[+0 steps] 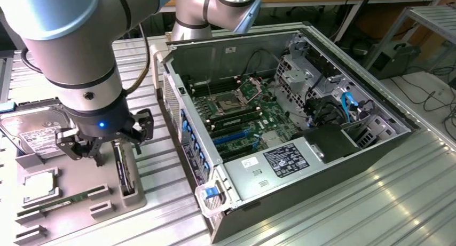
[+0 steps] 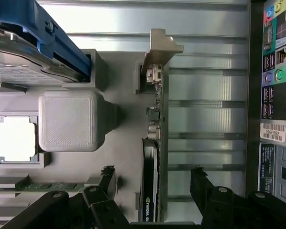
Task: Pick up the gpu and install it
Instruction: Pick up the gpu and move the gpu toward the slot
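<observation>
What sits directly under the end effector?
The gpu, standing on edge in a grey holder, beneath the open end effector. Its broad faces and lower edge are hidden.

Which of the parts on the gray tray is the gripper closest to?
The gpu, the card standing on edge under the open gripper; the hard drive, CPU and RAM stick lie off to one side.

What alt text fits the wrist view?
The open tool hangs over the gpu, straddling the card without touching it; the gpu stands on edge in a grey tray. The tray also holds a hard drive, a CPU and a RAM stick, and a computer case's rear ports lie beside it.
</observation>
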